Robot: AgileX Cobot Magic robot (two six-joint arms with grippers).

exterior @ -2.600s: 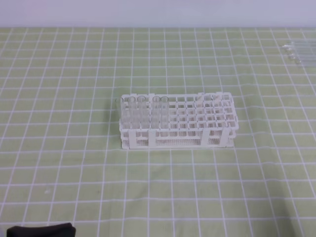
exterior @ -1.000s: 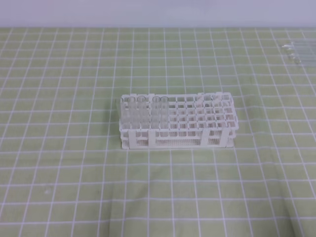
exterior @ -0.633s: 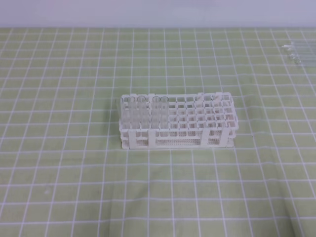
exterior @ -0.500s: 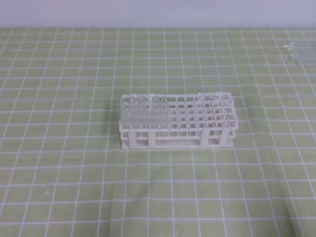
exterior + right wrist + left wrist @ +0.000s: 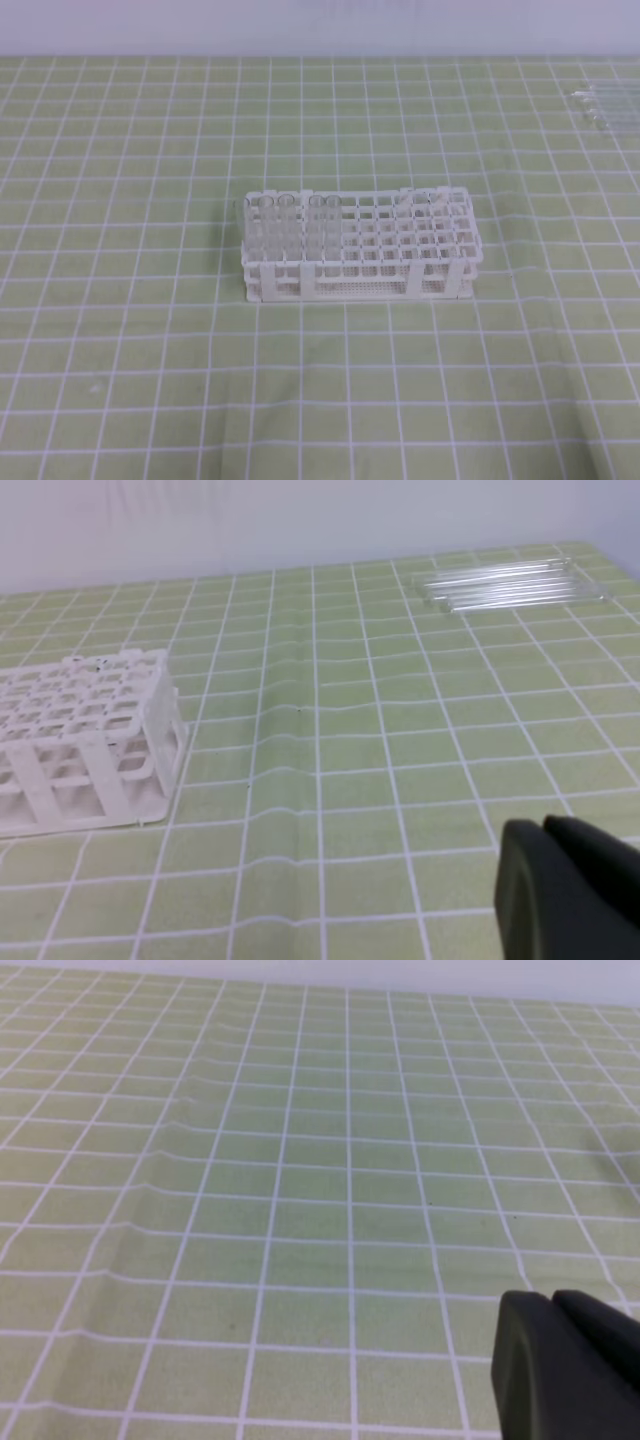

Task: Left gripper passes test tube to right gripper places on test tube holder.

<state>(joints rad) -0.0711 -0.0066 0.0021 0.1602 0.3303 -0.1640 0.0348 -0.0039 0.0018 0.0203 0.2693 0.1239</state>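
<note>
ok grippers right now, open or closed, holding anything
left gripper: closed, holding nothing.
right gripper: closed, holding nothing.

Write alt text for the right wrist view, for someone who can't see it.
A white test tube holder stands at the left on a green grid-patterned cloth, and a row of clear test tubes lies flat at the far right. The right tool, black with its fingers together, fills the bottom right corner and holds nothing.

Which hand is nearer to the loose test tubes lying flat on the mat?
The right. The right hand has the loose test tubes ahead of it, far across the mat. The left hand sees only bare mat, with no tubes in its view.
</note>
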